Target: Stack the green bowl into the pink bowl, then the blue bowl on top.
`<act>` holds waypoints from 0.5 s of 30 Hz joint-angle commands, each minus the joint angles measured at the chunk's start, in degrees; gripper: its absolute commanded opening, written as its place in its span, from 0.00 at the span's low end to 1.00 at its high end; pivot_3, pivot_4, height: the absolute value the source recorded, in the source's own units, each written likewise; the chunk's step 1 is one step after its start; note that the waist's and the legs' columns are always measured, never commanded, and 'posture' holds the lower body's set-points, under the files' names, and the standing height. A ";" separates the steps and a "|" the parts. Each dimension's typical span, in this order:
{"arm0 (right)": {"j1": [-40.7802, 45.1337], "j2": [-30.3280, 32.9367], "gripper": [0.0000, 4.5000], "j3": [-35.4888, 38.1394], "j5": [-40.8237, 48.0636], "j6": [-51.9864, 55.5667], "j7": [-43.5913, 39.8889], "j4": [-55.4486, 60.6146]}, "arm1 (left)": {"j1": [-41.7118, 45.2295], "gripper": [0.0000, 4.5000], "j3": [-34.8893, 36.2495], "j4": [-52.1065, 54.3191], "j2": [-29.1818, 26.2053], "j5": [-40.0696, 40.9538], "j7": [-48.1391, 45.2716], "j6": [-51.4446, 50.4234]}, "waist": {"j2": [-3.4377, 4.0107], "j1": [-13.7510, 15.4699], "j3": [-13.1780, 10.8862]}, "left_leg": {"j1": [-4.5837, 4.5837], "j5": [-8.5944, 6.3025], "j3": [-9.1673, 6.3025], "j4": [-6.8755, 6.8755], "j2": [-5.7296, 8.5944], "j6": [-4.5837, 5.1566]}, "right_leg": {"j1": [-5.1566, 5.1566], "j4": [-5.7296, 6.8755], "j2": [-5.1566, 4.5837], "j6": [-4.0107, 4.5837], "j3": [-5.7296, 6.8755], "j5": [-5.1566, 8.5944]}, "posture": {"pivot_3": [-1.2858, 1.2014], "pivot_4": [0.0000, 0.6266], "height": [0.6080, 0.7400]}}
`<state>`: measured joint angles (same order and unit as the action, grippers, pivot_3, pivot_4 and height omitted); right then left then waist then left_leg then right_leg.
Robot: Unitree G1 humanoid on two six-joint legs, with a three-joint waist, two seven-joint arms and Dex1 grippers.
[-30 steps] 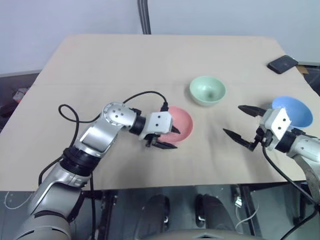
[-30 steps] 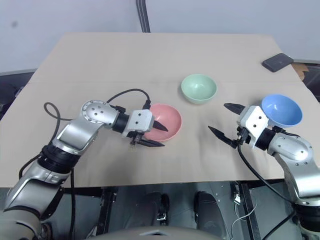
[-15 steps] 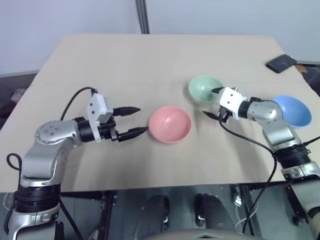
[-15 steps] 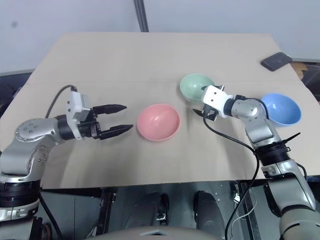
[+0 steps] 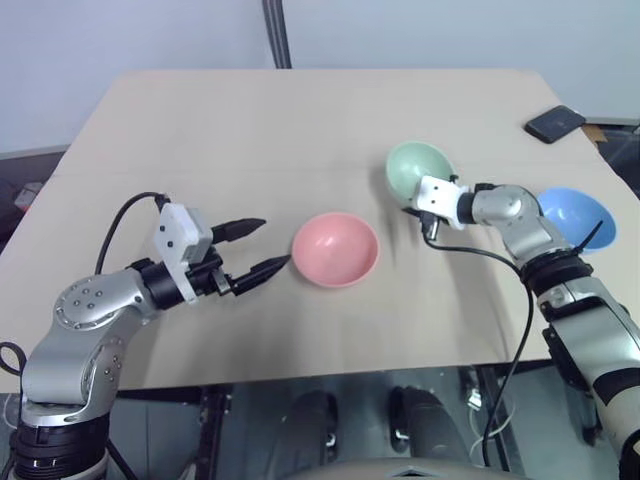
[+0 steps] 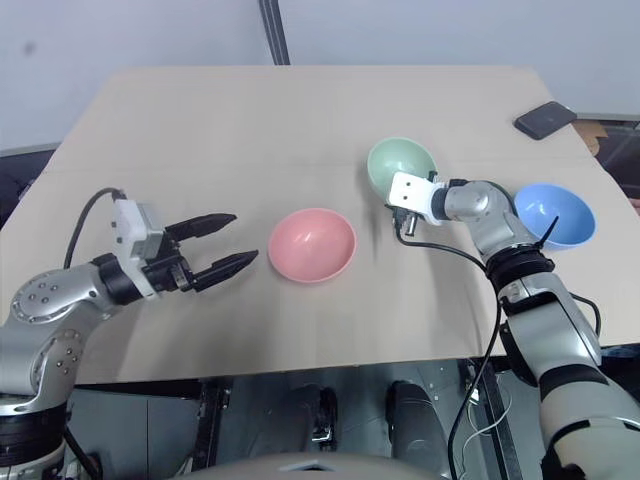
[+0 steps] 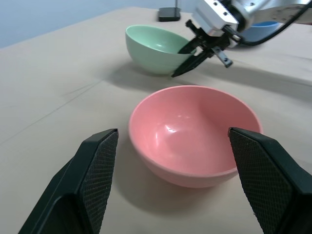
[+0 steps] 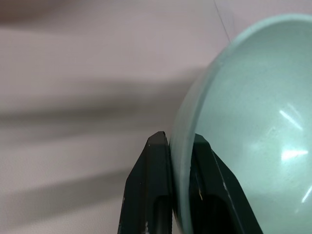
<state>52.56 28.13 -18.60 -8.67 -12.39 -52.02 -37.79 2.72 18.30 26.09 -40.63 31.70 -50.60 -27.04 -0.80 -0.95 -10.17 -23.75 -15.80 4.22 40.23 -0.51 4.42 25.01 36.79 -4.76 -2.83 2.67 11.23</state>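
On the near left of a tan table [image 5: 300,110], the left gripper [image 5: 262,247] hovers well above the surface with its two black fingers spread wide and holding nothing. They point toward the pink bowl [image 5: 336,249], which sits upright and empty just beyond the fingertips, apart from them.

Farther back and to the right, the right gripper [image 5: 420,211] has its fingers pinched narrow on the near rim of the green bowl [image 5: 418,168], one finger inside the wall and one outside. The green bowl looks tipped, its opening tilted toward the camera, so it appears to be resting on its edge or partly lifted; which of the two cannot be told. It lies near the pink bowl but not touching it.

To the right of the right arm, the blue bowl [image 5: 577,215] sits partly behind the forearm. At the far right corner lies a dark phone [image 5: 555,123].

Nothing is stacked yet. The likely risk is the thin rim grip: a smooth bowl pinched at one edge could swing or slip out during the carry, then land crooked on the pink bowl or knock it aside. The right forearm also passes close to the blue bowl and could nudge it.
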 commanded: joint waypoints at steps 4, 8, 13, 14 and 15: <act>-4.60 2.49 0.02 4.56 17.54 19.14 -12.85 33.18 | 0.79 0.85 0.79 -3.28 0.18 -0.63 1.45 2.33 | 0.03 0.22 -0.01 | -0.03 0.00 -0.07 -0.02 -0.04 0.00 | 0.00 -0.01 -0.03 0.00 0.08 0.00 | 0.52 0.24 0.99; -7.73 2.76 0.02 1.42 23.26 29.80 -15.36 50.61 | 2.43 0.85 -0.59 -7.01 0.04 -1.79 1.15 3.74 | 0.03 0.23 -0.01 | -0.03 -0.01 -0.11 -0.03 -0.03 0.00 | -0.01 0.00 -0.18 0.01 0.19 0.00 | 0.52 0.24 0.99; -9.53 2.20 0.02 -3.44 19.86 31.92 -14.13 53.32 | 4.23 0.85 -1.90 -7.84 -0.02 -1.56 0.65 3.81 | 0.01 0.37 0.01 | -0.03 -0.02 -0.17 -0.02 0.04 0.00 | -0.06 -0.01 -0.24 0.03 0.31 0.00 | 0.52 0.24 0.99; -9.88 1.77 0.18 -4.38 18.94 31.79 -13.49 52.77 | 4.37 0.85 -1.84 -8.01 -0.16 -1.33 0.35 3.75 | 0.00 0.37 0.01 | -0.02 -0.02 -0.17 -0.02 0.07 0.01 | -0.07 -0.01 -0.26 0.05 0.31 0.02 | 0.52 0.24 0.99; -10.11 1.40 0.24 -5.11 17.82 31.40 -12.87 51.95 | 4.51 0.85 -1.79 -8.23 -0.28 -1.26 0.15 3.78 | 0.00 0.33 0.01 | -0.03 -0.02 -0.17 -0.02 0.08 0.01 | -0.06 -0.01 -0.27 0.06 0.31 0.02 | 0.52 0.24 0.99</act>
<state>42.51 29.86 -23.26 10.33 19.68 -65.95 14.08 6.48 15.71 17.18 -40.33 29.49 -49.98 -24.20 -0.80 -0.62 -10.16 -23.78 -15.83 4.05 40.20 -0.43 4.43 24.95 36.78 -5.02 -2.78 2.97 11.24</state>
